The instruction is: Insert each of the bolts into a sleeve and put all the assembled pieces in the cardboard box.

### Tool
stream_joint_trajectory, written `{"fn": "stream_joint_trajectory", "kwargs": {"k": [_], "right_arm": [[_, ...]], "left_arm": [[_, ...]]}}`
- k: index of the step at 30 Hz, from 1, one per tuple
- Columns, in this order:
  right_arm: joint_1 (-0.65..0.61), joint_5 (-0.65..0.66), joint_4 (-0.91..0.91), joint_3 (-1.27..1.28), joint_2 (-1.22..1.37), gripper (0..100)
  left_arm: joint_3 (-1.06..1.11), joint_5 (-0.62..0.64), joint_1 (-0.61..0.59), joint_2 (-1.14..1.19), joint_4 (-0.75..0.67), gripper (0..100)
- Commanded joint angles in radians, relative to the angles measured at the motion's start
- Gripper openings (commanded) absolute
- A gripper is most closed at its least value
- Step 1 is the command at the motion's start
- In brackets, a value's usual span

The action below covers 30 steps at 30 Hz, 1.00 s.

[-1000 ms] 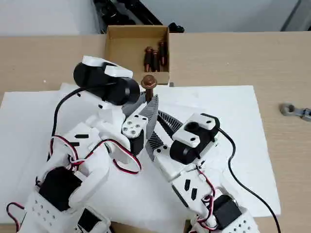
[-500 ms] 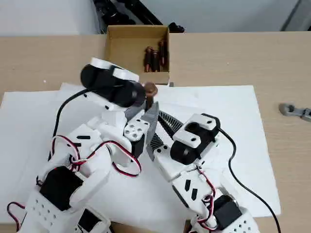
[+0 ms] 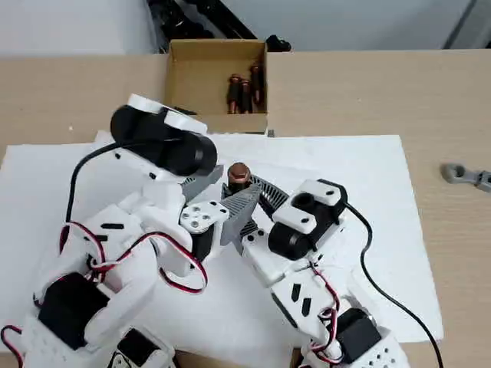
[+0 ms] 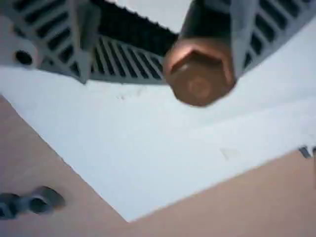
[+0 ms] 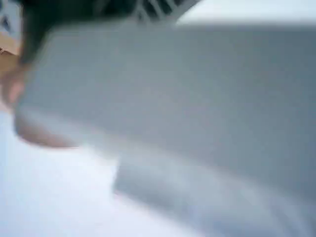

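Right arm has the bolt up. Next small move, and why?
Probably draw the open left gripper back to the left, away from the bolt, so the right gripper can take it to the cardboard box: the right gripper holds the bolt head-up over the white paper, short of the box's near wall, and three pieces already lie inside. This bolt is already in its sleeve.

Copper hex-head bolt stands upright, head up, in the sleeve held by the right gripper, a bit short of the open cardboard box. A few dark-and-copper assembled pieces lie together along the box's right side.
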Motion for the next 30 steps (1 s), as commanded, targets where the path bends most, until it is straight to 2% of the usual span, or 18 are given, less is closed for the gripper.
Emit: {"fn": "stream_joint_trajectory", "kwargs": {"k": [1,5,7,11,17,22,25,30], "right_arm": [[0.018,0.008,-0.027,-0.069,0.031,0.3],[0.081,0.003,-0.028,-0.215,0.176,0.3],[0.097,0.002,-0.030,-0.287,0.269,0.3],[0.099,0.000,-0.088,-0.408,0.446,0.3],[0.101,0.002,-0.206,-0.535,0.696,0.3],[0.148,0.000,-0.321,-0.603,0.914,0.3],[0.185,0.000,-0.390,-0.644,1.046,0.3],[0.216,0.000,-0.403,-0.802,1.265,0.3]], "left_arm": [[-0.051,-0.069,-0.046,0.005,-0.018,12],[-0.051,-0.261,-0.106,0.005,-0.017,2],[-0.051,-0.316,-0.115,0.002,-0.017,0],[-0.048,-0.324,-0.203,0.002,-0.002,1],[0.038,-0.322,-0.413,-0.008,-0.002,1],[0.093,-0.321,-0.566,-0.009,0.055,1],[0.108,-0.321,-0.624,-0.009,0.083,1],[0.143,-0.321,-0.689,-0.009,0.081,1]]}}
